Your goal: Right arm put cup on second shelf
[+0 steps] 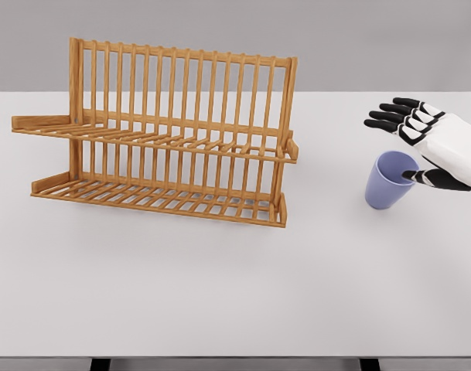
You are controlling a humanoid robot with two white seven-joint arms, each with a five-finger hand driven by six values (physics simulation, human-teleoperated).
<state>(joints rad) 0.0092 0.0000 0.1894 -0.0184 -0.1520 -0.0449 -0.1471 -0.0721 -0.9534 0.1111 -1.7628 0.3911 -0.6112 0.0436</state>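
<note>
**Reaching for the cup near the table's right edge**

We see the blue cup (390, 180) standing upright on the white table (220, 294), close to its right edge and well apart from the wooden rack (162, 135) at the back left. Our right hand (422, 143) is just beside the cup, fingers (390, 117) extended above and behind it, the thumb (414, 175) at the rim; it grasps nothing yet. We judge the grasp is the step in hand. To do it well, we should wrap the cup's wall squarely before lifting, keep it upright, then carry it left to the upper shelf (150, 137) and clear the front rail.
</note>
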